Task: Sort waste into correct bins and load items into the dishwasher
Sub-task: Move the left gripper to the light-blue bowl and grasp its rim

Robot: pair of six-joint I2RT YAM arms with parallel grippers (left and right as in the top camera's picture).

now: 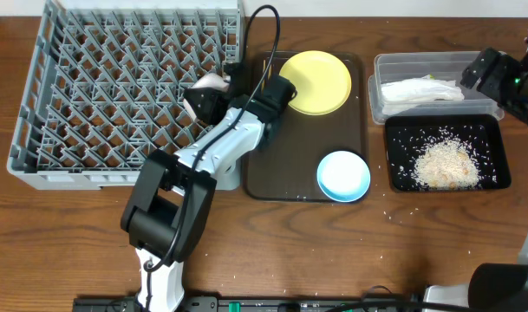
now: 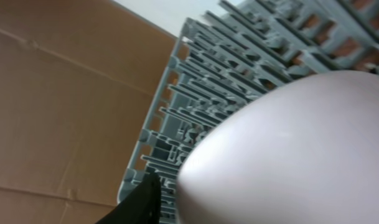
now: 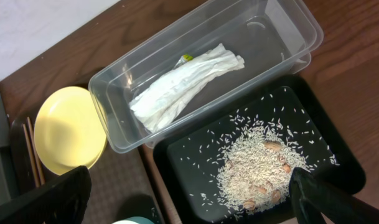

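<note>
**Robot-manipulation laboratory bench, staged as a kitchen clean-up station.** A wood-grain tabletop (image 1: pixel 333 260) carries two robot arms. The left arm (image 1: pixel 172 204) is mounted at the near edge, and the right arm (image 1: pixel 506 78) reaches in at the far right. A loose black cable (image 1: pixel 265 35) trails over the work area. The kitchen ware is laid out as props: a grey dish rack (image 1: pixel 116 87) on the left, a brown serving tray (image 1: pixel 281 173) in the centre, and a clear tub (image 1: pixel 420 62) with a black tray (image 1: pixel 499 147) on the right. A plain white wall (image 3: pixel 40 31) lies beyond the far edge.

one grey dish rack (image 1: pixel 34 139), one brown tray (image 1: pixel 281 165), one yellow plate (image 1: pixel 316 82), one blue bowl (image 1: pixel 343 175), one white bowl (image 2: pixel 289 155). one clear tub (image 1: pixel 378 65), one black tray (image 1: pixel 498 143). one napkin (image 1: pixel 420 89), one wrapper scrap (image 3: pixel 187 58), one rice heap (image 1: pixel 444 163). the chopsticks (image 3: pixel 31 152) look like two, though they are thin and dim.
</note>
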